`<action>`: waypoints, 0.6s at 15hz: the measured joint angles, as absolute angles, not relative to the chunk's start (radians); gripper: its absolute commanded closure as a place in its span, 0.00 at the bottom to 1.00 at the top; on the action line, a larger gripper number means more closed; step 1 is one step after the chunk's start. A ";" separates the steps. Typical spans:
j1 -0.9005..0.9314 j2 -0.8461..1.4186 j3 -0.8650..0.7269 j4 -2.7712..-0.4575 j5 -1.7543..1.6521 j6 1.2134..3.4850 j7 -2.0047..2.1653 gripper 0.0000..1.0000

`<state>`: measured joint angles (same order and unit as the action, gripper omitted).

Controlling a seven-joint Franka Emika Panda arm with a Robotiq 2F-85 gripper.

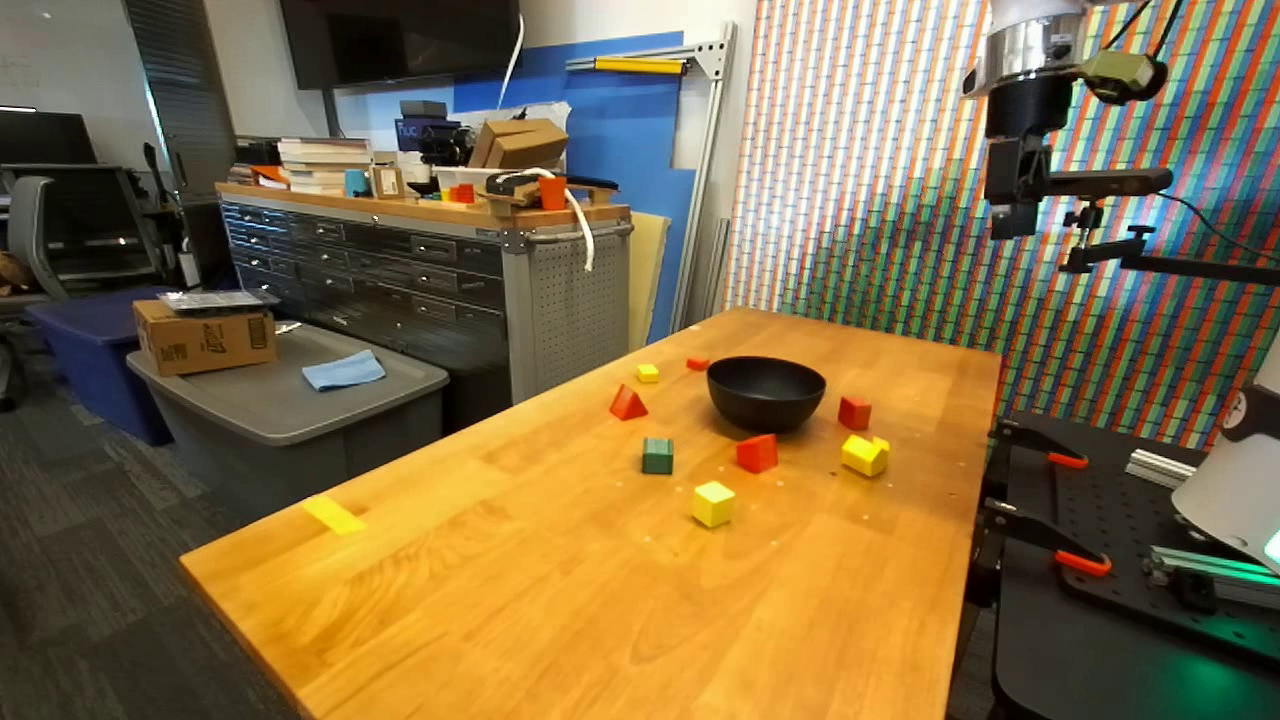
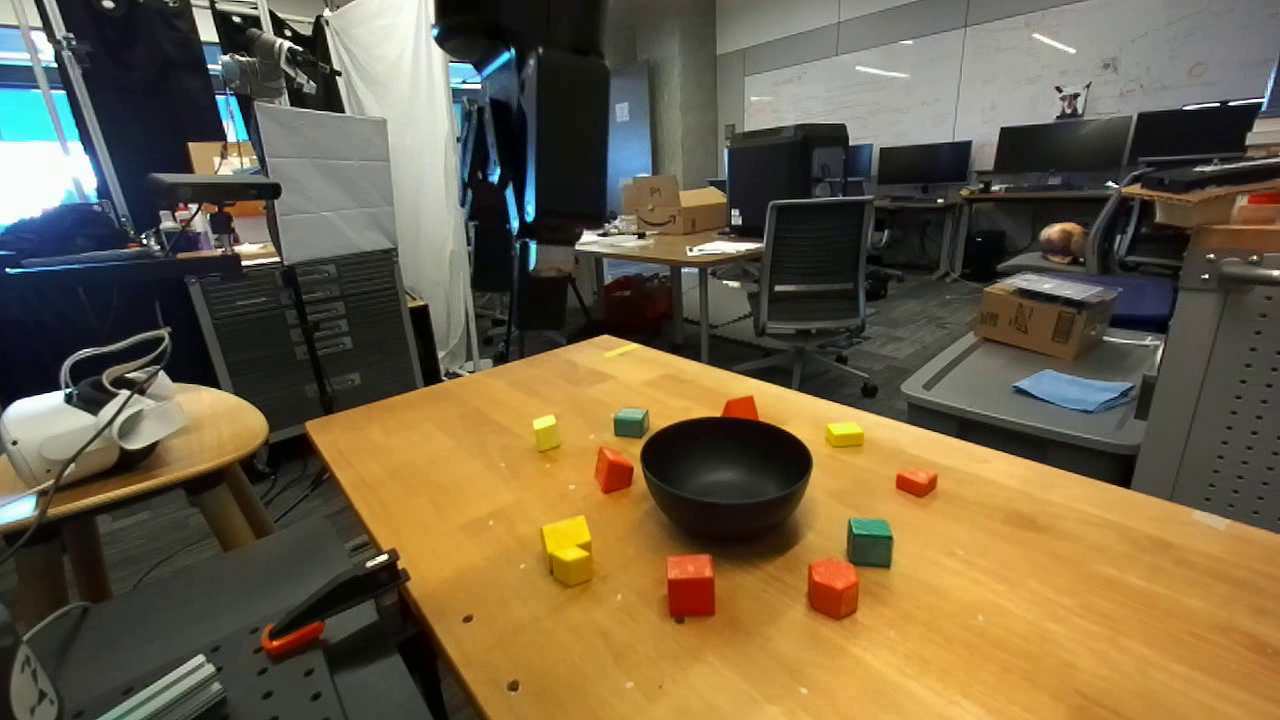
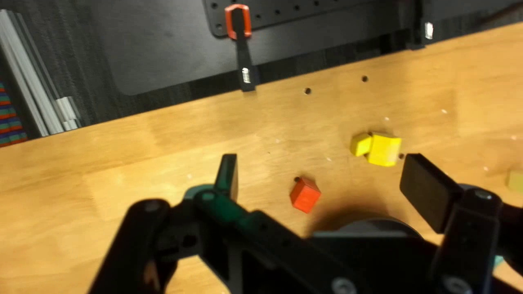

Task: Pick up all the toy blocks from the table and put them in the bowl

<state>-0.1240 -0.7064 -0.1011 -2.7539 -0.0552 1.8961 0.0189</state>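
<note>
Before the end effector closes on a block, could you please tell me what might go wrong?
Two yellow blocks appear to touch in the wrist view, so gripping one could shove its neighbour. A red block sits close to the bowl in both exterior views; the open end effector might knock the bowl there.

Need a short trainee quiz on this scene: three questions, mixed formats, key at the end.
1. True or false: the gripper is open.
2. Fill in: the blocks lie scattered around the black ____.
3. Pick one. The flat yellow strip lies: A on a block; B near a corner of the table; C in the gripper.

Key: 1 true, the fingers stand apart in the wrist view; 2 bowl; 3 B.
</note>
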 measured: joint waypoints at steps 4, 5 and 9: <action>-0.062 -0.654 -0.036 -2.757 0.173 2.035 0.197 0.00; -0.048 -0.633 -0.013 -2.758 0.224 2.088 0.240 0.00; -0.030 -0.589 0.019 -2.757 0.269 2.152 0.300 0.00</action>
<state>-0.0304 -0.5887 0.0189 -2.7569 0.2686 2.1520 0.2996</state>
